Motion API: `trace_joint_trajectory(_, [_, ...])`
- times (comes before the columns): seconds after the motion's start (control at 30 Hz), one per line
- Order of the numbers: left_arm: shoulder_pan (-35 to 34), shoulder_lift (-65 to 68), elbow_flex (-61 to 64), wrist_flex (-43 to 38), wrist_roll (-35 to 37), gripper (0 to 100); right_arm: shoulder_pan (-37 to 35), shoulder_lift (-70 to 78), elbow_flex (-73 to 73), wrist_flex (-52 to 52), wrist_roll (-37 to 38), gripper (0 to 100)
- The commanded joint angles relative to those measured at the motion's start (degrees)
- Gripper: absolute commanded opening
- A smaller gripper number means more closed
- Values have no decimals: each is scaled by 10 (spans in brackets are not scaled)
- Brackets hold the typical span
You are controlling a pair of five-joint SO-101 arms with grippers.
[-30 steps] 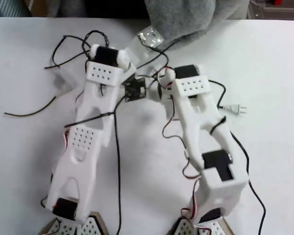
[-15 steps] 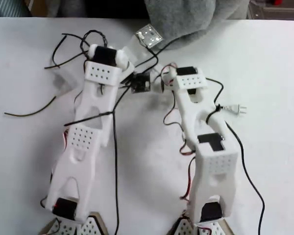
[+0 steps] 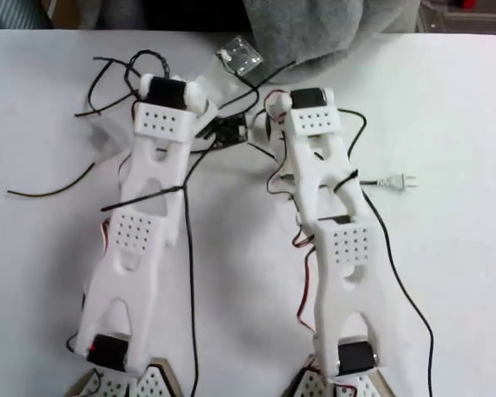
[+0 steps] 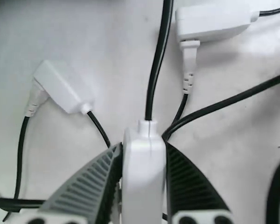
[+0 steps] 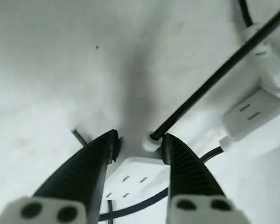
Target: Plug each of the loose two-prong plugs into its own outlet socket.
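Observation:
My left gripper (image 4: 143, 148) is shut on a white socket block (image 4: 143, 172) whose black cord (image 4: 158, 56) runs out of its far end. Beyond it lie two white outlet sockets (image 4: 61, 87) (image 4: 213, 21) on the table. My right gripper (image 5: 139, 140) is shut on a white socket block (image 5: 129, 181) with slots facing up and a black cord (image 5: 214, 77) leaving its tip. One more white socket (image 5: 252, 114) (image 5: 276, 77), with a white plug in it, lies to the right. In the high view, a loose white two-prong plug (image 3: 397, 179) lies to the right of the right arm (image 3: 310, 124).
Black cords (image 3: 116, 78) tangle across the white table (image 3: 463, 99) at the far left and between the arms. A small black board (image 3: 230, 131) sits between the arm heads. Grey cloth (image 3: 314, 29) covers the table's far edge. A shiny square piece (image 3: 240, 56) lies near it.
The right arm has stretched out toward the far side, carrying its gripper farther from the base. The left arm head has shifted slightly away and left. The loose plug has stayed put.

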Motion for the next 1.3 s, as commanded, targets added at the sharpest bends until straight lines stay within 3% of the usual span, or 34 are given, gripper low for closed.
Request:
trace_joint_trajectory(0.0, [8,-18,-25,4,0,24,7,-4,-91,52,-34,59])
trace_joint_trajectory(0.4, [-30,-18,-25,-30,4,24,82,-37,-87,53,-35,59])
trace_joint_trajectory(0.97, [-44,-18,-25,-58,4,24,213,-204,22,53,57,58])
trace_joint_trajectory(1.27, [-57,-11,-18,-113,5,24,241,-223,25,53,37,76])
